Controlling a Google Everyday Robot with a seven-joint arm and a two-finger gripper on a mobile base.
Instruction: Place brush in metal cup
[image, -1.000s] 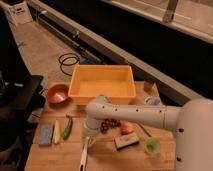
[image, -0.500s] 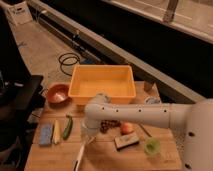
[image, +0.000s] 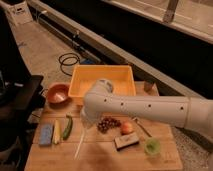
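The brush (image: 80, 143) is a slim white stick slanting down toward the table's front edge, left of centre. Its upper end runs into my gripper (image: 86, 122), which hangs under the bulky white wrist and is shut on the brush; the brush's head is hidden there. The metal cup (image: 148, 86) is a small pale cylinder, now hidden behind my forearm, at the back right of the wooden table (image: 100, 161), just right of the yellow bin (image: 80, 86). The cup stands far from the gripper, across the bin and my forearm.
An orange bowl (image: 57, 93) sits left of the bin. A blue sponge (image: 46, 134), a yellow piece (image: 56, 132) and a green vegetable (image: 67, 126) lie at the left. Grapes (image: 107, 123), a peach-coloured fruit (image: 127, 128), a dark block (image: 126, 141), a green cup (image: 152, 146) and a thin utensil (image: 142, 129) lie right of the brush.
The gripper has closed on the brush's upper end. The brush has been lifted, its lower end shifted slightly left.
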